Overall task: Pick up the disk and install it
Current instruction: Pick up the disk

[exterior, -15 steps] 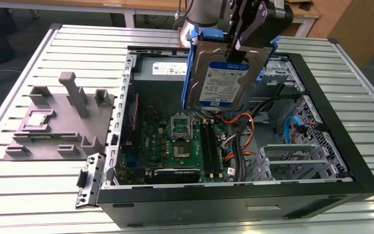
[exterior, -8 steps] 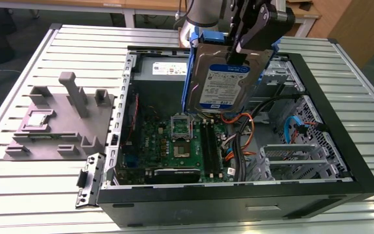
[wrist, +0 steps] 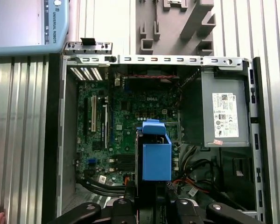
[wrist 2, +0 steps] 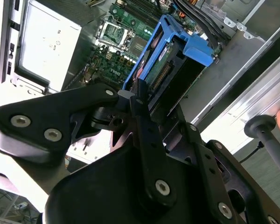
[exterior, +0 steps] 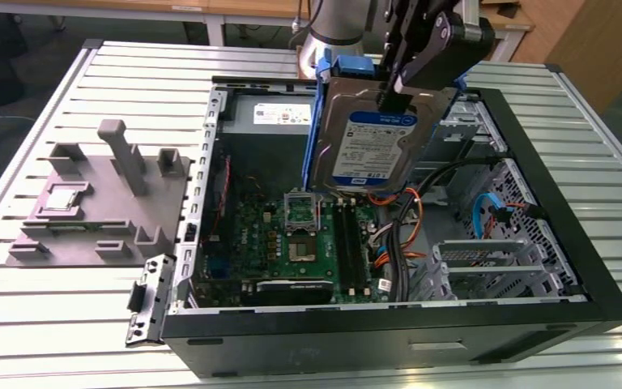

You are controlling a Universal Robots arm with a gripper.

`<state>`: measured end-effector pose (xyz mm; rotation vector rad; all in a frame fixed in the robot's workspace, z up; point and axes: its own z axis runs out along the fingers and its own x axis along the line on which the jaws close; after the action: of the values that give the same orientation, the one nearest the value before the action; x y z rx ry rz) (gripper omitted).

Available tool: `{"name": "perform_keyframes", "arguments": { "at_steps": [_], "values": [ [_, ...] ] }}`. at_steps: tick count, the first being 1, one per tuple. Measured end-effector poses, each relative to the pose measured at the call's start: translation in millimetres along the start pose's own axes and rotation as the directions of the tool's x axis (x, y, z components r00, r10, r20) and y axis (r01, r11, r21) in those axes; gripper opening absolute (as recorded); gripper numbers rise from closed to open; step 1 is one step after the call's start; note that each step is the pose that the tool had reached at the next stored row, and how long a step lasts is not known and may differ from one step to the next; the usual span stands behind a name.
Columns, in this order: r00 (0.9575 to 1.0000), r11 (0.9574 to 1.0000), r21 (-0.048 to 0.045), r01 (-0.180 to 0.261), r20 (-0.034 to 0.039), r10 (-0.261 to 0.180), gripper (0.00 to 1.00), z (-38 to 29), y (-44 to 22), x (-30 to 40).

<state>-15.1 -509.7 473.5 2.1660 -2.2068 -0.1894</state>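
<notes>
Open case [exterior: 343, 348], cables [exterior: 403, 247] near drive cage [exterior: 492, 261]

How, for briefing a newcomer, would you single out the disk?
Find the open black computer case. Above its green motherboard, the black end effector holds the disk: a flat silver hard drive, blue-and-white label, blue plastic carrier, unlike the grey power-supply box.

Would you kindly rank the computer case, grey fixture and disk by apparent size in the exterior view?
Largest: computer case.
Unranked: grey fixture and disk look alike, the disk held nearer the camera.
</notes>
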Motion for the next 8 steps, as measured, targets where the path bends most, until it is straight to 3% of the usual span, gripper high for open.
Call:
{"name": "perform_keyframes", "arguments": {
  "at_steps": [8],
  "values": [
    [1.0000,1.0000,0.0015,0.000,0.0000,0.000,0.35,0.6,-0.2,8.8]
  ]
}}
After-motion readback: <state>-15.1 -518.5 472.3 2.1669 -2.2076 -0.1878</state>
